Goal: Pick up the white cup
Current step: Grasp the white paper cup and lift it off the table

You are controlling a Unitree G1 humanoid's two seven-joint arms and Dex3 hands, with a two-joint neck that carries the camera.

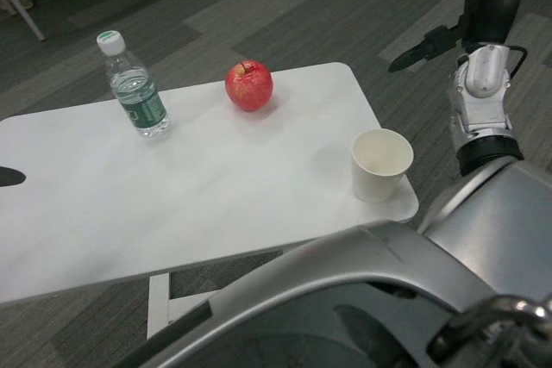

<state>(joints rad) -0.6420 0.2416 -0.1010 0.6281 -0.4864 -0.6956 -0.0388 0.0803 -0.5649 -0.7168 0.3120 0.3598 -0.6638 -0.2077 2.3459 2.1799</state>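
The white cup (381, 164) stands upright and empty near the right front corner of the white table (216, 196). My right hand (483, 10) is raised off the table, up and to the right of the cup, well apart from it. It holds nothing, and one finger (412, 55) sticks out to the left. Its silver forearm (479, 105) runs down beside the table's right edge. Only a dark tip of my left hand (9, 177) shows at the picture's left edge, over the table.
A red apple (249, 85) sits at the table's far edge, left of the cup. A capped water bottle (134, 90) stands upright at the far left. Grey carpet surrounds the table.
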